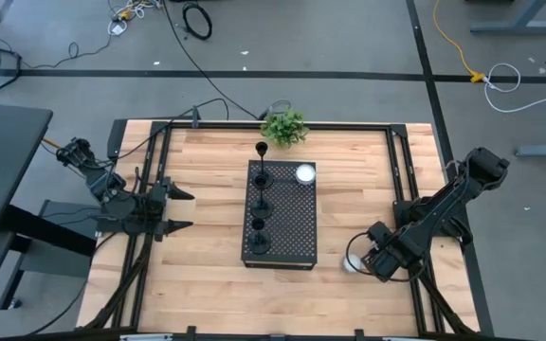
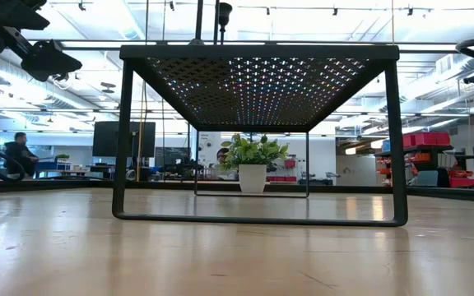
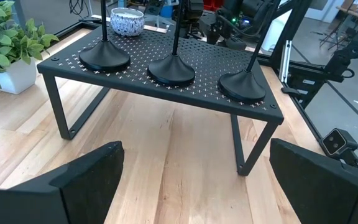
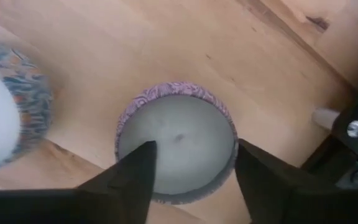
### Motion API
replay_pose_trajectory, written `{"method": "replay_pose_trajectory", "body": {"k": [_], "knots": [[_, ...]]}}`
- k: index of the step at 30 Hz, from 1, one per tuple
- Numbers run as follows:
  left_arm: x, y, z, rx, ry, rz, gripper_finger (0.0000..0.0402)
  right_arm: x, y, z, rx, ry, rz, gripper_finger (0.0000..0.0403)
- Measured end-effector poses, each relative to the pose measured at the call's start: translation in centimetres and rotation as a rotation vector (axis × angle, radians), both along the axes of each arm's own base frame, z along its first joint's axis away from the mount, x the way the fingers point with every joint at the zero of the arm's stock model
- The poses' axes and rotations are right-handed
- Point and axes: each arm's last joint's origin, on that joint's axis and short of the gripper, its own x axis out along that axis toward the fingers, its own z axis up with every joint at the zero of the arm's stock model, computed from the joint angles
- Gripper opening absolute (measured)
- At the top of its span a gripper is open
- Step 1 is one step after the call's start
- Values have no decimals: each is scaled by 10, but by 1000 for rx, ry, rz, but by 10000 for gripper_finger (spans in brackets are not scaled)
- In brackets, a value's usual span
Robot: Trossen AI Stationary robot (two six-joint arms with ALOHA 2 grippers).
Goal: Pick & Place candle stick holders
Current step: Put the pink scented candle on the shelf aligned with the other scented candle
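Wooden table (image 1: 207, 284): slim black flared-base candle stick holders (image 3: 173, 68); left gripper (image 1: 180, 210) spread, right gripper (image 4: 194, 165) straddling candle (image 4: 176, 146).

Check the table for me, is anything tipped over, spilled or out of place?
Nothing stands out. The three slender black metal candle stick holders stand upright in a row on the black perforated metal stand, and the small potted green plant sits upright at the table's far edge.

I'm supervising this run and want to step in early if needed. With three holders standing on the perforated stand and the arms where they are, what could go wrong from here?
The candle stick holders are tall and thin-stemmed on the perforated stand; a sideways nudge could topple one into its neighbours.

The open left gripper faces the stand's edge and might clip it while reaching.

The partly open right gripper sits over a small candle beside another; closing risks grabbing the wrong item.
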Motion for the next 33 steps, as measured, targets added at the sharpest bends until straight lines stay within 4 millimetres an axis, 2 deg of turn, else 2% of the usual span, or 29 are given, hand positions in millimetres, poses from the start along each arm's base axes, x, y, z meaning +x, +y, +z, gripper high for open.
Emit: {"method": "replay_pose_trajectory", "body": {"k": [3,9,11,22,27,33], "knots": [[0,0,0,0,0,0,399,0,0,0,10,13,-1,160],[0,0,0,0,0,0,399,-3,-1,-1,9,52,-4,32],[0,0,0,0,0,0,399,-3,-1,-1,10,59,-3,10],[0,0,0,4,-2,11,399,-3,-2,3,-11,73,-27,3],[0,1,0,6,-4,18,399,2,2,22,-15,42,0,1],[0,1,0,6,-4,18,399,10,6,54,-16,23,-2,1]]}}
